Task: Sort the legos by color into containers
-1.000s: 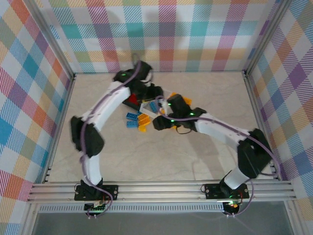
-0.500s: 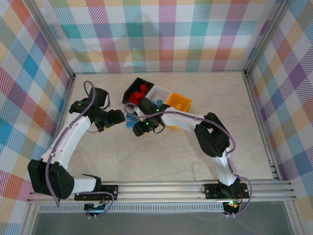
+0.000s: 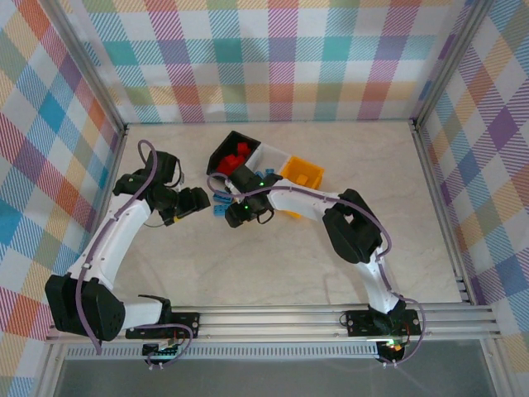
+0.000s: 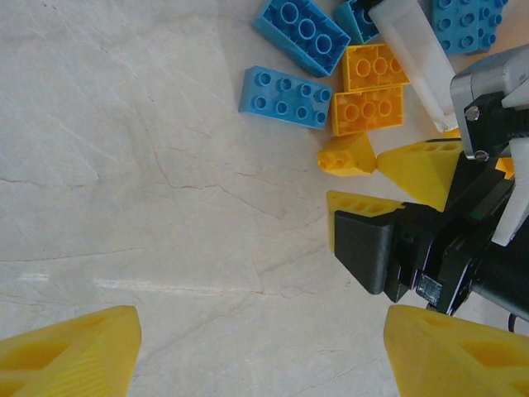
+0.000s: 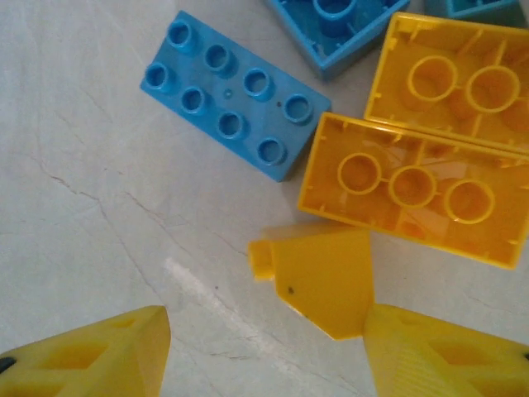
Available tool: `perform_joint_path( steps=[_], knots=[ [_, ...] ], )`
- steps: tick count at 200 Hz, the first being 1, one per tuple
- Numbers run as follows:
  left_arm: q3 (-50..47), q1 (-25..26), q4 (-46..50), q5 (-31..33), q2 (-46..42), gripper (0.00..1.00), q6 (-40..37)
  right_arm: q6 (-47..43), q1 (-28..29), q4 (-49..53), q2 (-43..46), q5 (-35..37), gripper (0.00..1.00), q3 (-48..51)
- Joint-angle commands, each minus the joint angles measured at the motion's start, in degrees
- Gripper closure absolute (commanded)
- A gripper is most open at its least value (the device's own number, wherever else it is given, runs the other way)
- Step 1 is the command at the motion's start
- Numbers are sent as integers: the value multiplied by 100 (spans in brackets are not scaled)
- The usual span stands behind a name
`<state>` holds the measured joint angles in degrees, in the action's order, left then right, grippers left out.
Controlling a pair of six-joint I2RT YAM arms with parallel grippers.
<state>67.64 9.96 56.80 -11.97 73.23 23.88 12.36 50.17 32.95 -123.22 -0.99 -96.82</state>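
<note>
The left arm bends out along the left side of the table, wrist turned inward so the left gripper points at the loose pile. Its yellow fingers stand wide apart over bare table and hold nothing. The right arm stretches low across the middle. The right gripper is down at the pile, jaws parted, with a small yellow sloped brick lying just ahead of the tips, not clamped.

A second ago both arms were bunched over the bins; now the left one has drawn back leftward and the bins are uncovered.

The black bin holds red bricks. The white bin and yellow-orange bin sit in a row beside it; I cannot tell their contents. Blue bricks and yellow bricks lie loose on the table
</note>
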Motion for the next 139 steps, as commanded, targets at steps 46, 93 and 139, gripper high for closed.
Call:
perform_joint_path(
  steps=[46, 93, 139],
  knots=[
    [-133, -112, -168, -208, 184, 22, -114, -392, -16, 235, 22, 251, 36, 60],
    [-205, -147, -195, -236, 249, 22, -138, -593, -22, 194, -378, 42, 36, -292],
    [-304, -192, -134, -201, 172, 23, -199, -577, -8, 207, -698, -270, 36, -702]
  ],
)
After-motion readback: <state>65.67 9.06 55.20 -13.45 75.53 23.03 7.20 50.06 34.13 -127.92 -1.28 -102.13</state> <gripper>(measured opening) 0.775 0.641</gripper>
